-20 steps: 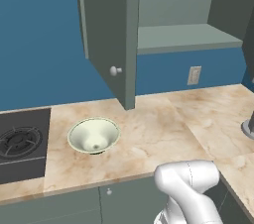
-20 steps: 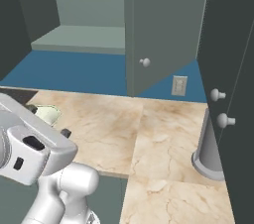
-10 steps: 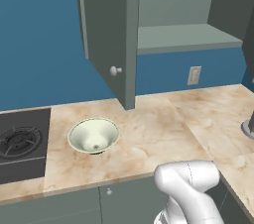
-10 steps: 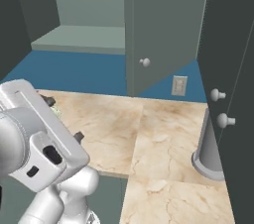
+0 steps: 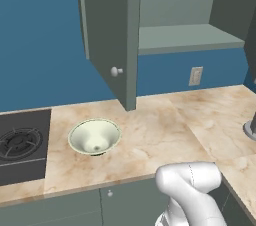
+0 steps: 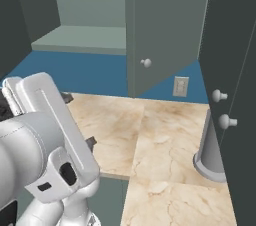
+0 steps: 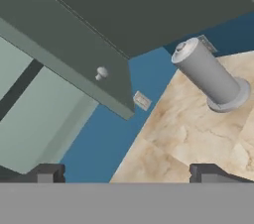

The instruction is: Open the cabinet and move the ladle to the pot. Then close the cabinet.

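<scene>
cabinet (image 5: 115, 35): grey-green, pale knob
wall (image 5: 40, 45): deep blue
counter (image 5: 165, 125): tan marble with pale veins
bowl (image 5: 94, 137): pale green-white
stove (image 5: 20, 145): black
canister (image 7: 211, 75): grey

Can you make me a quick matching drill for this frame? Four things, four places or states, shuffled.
Things:
1. cabinet door
2. pale bowl
3. grey cylinder
4. wall outlet

Places or states:
A. on the blue wall, under the cabinet shelf
B. swung open, knob facing out
C. on the counter beside the stove
D. standing upright on the counter by the dark doors with two knobs

Pairs: 1-B, 2-C, 3-D, 4-A
</scene>
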Tool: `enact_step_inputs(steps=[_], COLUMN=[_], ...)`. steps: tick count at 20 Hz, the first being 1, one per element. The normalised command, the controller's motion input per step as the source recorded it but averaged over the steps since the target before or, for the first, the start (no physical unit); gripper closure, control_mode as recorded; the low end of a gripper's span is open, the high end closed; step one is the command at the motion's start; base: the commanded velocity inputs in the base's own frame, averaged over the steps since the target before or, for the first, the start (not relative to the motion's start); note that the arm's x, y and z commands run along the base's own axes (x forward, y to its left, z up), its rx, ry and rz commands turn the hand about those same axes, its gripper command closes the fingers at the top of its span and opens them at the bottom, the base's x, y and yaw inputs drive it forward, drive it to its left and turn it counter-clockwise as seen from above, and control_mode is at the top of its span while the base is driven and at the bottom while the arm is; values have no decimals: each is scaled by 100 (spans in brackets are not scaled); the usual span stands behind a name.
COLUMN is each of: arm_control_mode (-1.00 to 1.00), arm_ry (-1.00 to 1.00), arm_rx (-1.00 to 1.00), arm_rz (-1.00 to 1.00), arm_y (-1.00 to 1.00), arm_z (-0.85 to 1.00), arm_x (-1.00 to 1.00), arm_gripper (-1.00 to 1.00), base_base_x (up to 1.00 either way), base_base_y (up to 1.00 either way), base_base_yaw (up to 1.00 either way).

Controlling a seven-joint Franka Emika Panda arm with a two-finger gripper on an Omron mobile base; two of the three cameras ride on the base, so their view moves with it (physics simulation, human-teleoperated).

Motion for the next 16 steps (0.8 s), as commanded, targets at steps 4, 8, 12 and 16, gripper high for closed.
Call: enact_step_inputs(steps=[4, 8, 12, 16], arm_control_mode=[-100, -100, -100, -100], arm_ry=[0, -5, -17, -22], arm_rx=[18, 18, 17, 15], arm_rz=[-8, -6, -3, -1], arm_y=[-25, -21, -5, 0], arm_z=[14, 7, 0, 0], arm_x=[0, 3, 17, 29], arm_gripper=[-100, -100, -100, -100], base_base_x=[0, 0, 0, 0], base_base_y=[0, 0, 0, 0], base_base_yaw=[0, 0, 0, 0])
